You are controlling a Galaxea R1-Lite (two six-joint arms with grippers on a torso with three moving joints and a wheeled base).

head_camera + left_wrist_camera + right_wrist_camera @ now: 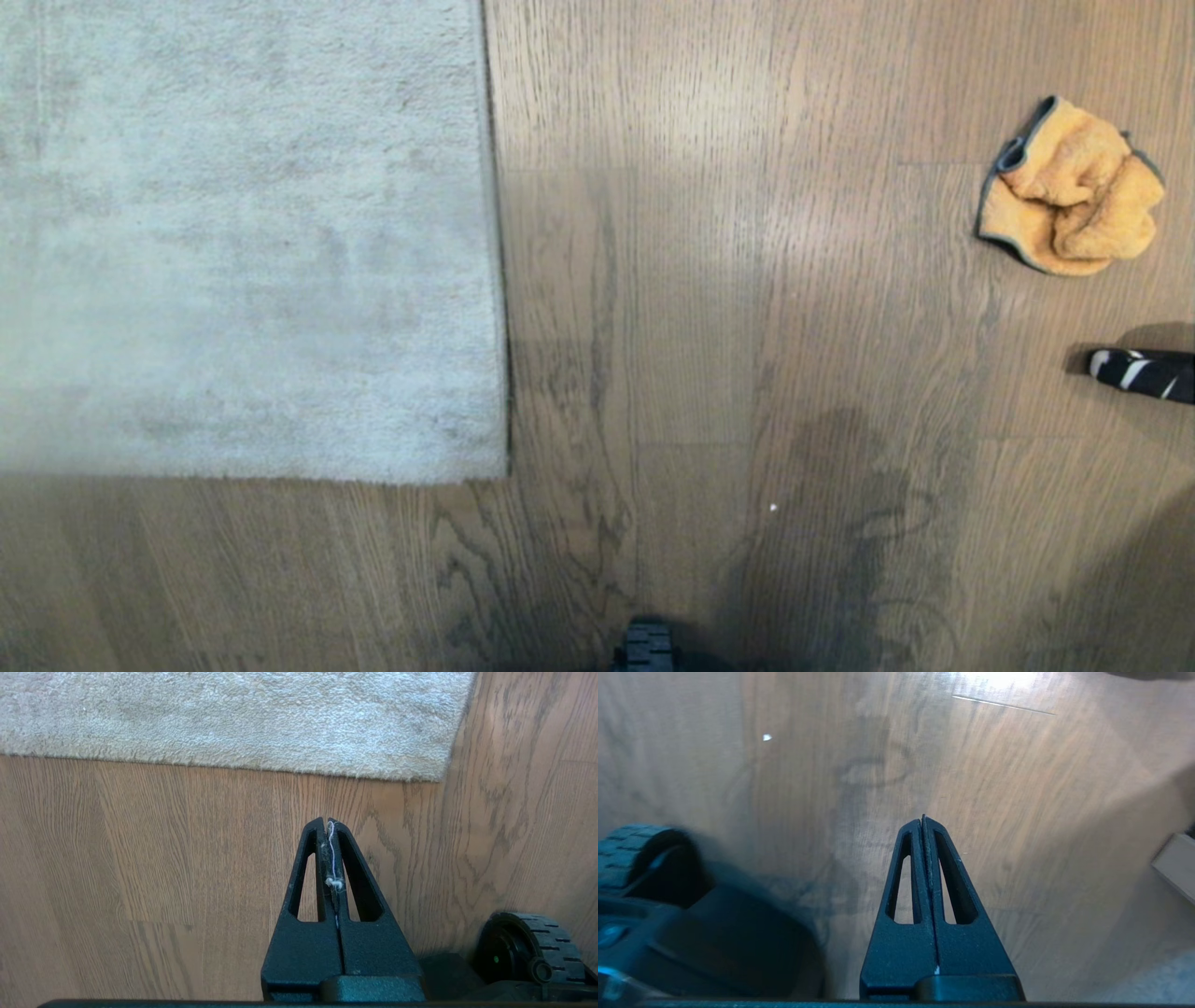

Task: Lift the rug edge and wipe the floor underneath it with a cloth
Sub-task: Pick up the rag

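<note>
Only overhead shows the cloth (both pincers closed).

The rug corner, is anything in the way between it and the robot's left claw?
Nothing visible. In the left wrist view, only bare floor lies between the shut left gripper and the rug edge. The orange cloth lies far off on the robot's right.

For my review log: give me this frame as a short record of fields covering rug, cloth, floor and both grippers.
rug edge: flat on the floor, corner not lifted
cloth: orange, crumpled, on the floor right of the rug, apart from it
floor: wood-grain planks, small white speck
left gripper: jaws shut, empty, above floor near the rug corner
right gripper: jaws shut, empty, above bare floor
</note>
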